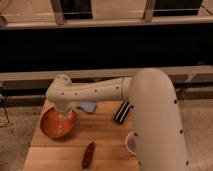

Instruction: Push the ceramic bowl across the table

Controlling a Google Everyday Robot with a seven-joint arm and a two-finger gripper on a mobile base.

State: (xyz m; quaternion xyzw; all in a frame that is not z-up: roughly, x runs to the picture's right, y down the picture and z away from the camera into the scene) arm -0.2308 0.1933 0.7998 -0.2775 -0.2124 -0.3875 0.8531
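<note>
The ceramic bowl (54, 126), wide, shallow and orange-red, sits at the left side of the wooden plank table (107, 136). My white arm reaches in from the right and bends down at its wrist over the bowl. The gripper (65, 118) hangs at the bowl's far right rim, at or just inside it. The wrist hides most of the gripper, and I cannot tell whether it touches the bowl.
A light blue cloth (88, 106) lies just right of the bowl. A black oblong object (121, 112) lies at mid table. A dark red elongated item (87, 154) lies near the front edge. A pale cup (130, 145) is half hidden behind my arm.
</note>
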